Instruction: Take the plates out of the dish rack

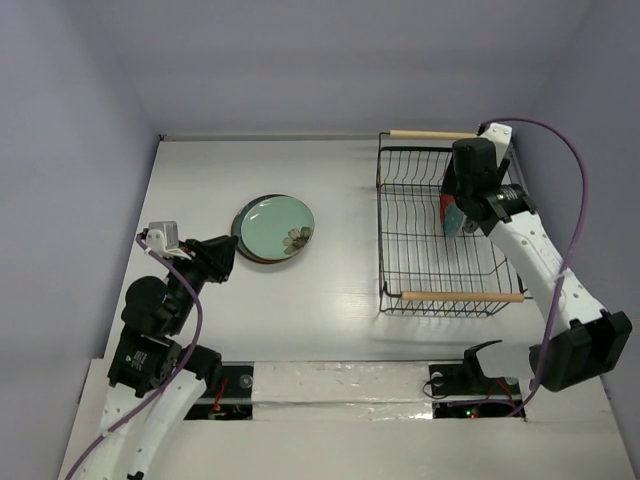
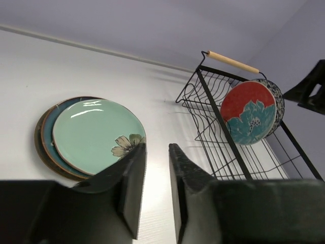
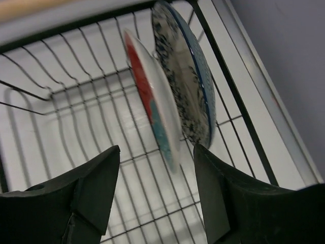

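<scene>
Pale lavender-grey walls [image 1: 300, 60] are seen enclosing a white desk [image 1: 340, 320], at whose near edge two robot arms are mounted.

Toward the left of the desk, three round plates are stacked flat. A pale green plate with a small flower near its edge [image 2: 86, 129] lies on top. A glossy teal plate [image 2: 47, 133] is seen under it, and only the rim of a darker plate [image 2: 38, 142] shows at the bottom.

On the right, a rectangular black wire dish rack [image 1: 420, 250] is set on the desk, with a light wooden bar handle at the far end [image 1: 432, 134] and another at the near end [image 1: 460, 296]. Two plates are stood on edge in its slots, close together toward the rack's right side: a red plate with a teal flower [image 2: 248, 113] and, behind it, a white plate with a blue floral rim [image 2: 277, 96].

The left claw [image 2: 156, 150] is held near the stack, its jaws parted by only a narrow gap, with nothing between them.

The right claw [image 3: 155, 157] is held above the rack with its jaws wide apart. The rim of the red plate is seen between them, but no contact can be made out.
</scene>
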Robot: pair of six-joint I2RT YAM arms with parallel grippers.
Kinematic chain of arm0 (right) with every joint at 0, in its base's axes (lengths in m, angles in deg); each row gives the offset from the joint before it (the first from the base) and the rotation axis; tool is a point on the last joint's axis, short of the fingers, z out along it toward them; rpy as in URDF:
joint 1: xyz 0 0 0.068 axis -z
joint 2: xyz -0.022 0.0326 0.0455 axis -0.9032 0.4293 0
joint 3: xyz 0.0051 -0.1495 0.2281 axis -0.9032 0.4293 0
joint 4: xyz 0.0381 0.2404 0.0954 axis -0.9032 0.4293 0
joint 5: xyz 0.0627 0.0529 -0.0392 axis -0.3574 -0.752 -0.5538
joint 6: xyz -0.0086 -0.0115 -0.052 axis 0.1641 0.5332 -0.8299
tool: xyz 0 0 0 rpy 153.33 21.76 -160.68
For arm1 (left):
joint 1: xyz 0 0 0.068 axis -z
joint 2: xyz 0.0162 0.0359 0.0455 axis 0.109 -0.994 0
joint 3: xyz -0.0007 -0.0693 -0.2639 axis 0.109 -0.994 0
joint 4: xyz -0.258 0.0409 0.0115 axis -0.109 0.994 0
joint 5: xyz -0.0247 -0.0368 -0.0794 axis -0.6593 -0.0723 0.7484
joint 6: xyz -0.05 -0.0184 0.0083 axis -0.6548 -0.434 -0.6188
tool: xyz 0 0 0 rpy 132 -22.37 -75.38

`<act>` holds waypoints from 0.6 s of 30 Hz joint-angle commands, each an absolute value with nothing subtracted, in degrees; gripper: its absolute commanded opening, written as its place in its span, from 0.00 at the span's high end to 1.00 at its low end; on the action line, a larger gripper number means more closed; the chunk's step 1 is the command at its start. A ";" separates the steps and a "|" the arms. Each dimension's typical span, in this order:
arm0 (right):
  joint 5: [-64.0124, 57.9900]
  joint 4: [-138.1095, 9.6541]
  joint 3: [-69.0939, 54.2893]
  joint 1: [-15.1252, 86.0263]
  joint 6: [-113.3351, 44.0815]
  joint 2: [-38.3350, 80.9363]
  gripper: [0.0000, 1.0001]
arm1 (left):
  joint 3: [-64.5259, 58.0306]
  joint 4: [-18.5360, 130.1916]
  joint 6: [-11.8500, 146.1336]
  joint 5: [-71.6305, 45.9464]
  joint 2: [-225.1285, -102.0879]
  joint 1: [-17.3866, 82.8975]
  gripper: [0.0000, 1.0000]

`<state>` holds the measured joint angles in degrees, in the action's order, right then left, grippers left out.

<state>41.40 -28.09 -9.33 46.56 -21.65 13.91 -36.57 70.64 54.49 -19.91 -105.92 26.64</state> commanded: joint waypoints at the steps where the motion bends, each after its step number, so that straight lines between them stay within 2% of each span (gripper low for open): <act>1: 41.55 -28.08 -8.41 49.45 -25.17 14.92 0.35 | -37.01 68.30 54.29 -19.87 -106.04 27.26 0.76; 6: 41.27 -27.74 -10.42 51.21 -26.06 21.77 0.38 | -36.92 68.30 54.64 -19.52 -106.04 27.26 0.68; 10: 42.16 -28.35 -11.22 51.83 -26.94 26.43 0.38 | -36.92 68.30 54.73 -19.35 -106.22 27.26 0.66; 16: 45.05 -27.12 -14.20 51.83 -29.22 31.62 0.45 | -36.83 68.21 54.99 -19.08 -106.04 27.26 0.64; 18: 45.85 -26.51 -14.73 51.83 -29.66 31.98 0.51 | -36.83 68.21 54.99 -18.91 -105.96 27.26 0.63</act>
